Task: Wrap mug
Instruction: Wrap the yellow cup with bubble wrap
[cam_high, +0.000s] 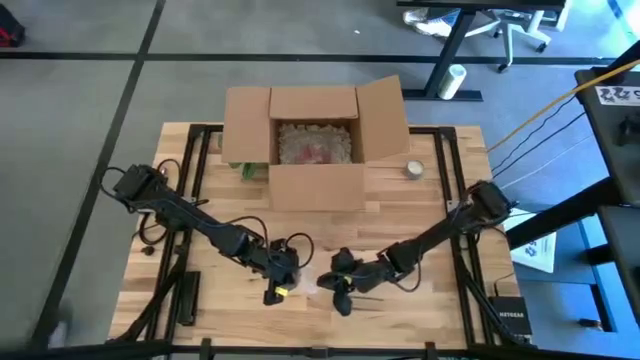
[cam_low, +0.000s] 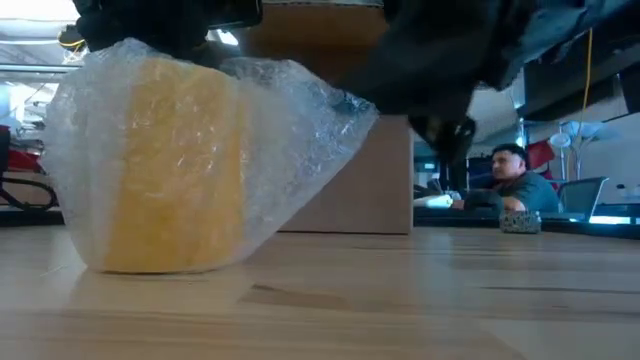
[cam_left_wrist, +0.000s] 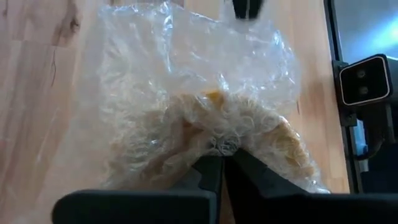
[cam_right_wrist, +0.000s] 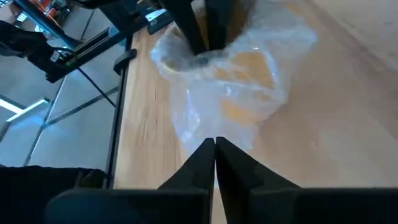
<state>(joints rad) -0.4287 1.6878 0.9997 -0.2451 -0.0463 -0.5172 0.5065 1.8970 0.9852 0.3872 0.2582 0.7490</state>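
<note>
A yellow mug (cam_low: 165, 170) stands on the wooden table near its front edge, wrapped in clear bubble wrap (cam_low: 290, 130). It also shows through the wrap in the high view (cam_high: 284, 291). My left gripper (cam_left_wrist: 222, 149) is above the mug, shut on a gathered bunch of wrap. Just right of the mug, my right gripper (cam_right_wrist: 214, 144) is shut on the wrap's loose flap. The mug's handle is hidden. My left gripper pinches a gathered bunch of bubble wrap (cam_left_wrist: 222, 142) over the mug's top between its two fingers, coming from above. The mug stands on the table below it. My right gripper pinches the edge of the wrap's loose flap (cam_right_wrist: 208, 134) between its fingertips, slanting down from the table's right. The flap rises from the table toward the fingers (cam_low: 355, 105).
An open cardboard box (cam_high: 315, 140) with filling stands at the table's far middle. A roll of tape (cam_high: 414, 170) lies to its right, and a black object (cam_high: 187, 297) lies at the front left. A person (cam_low: 515, 175) sits beyond the table.
</note>
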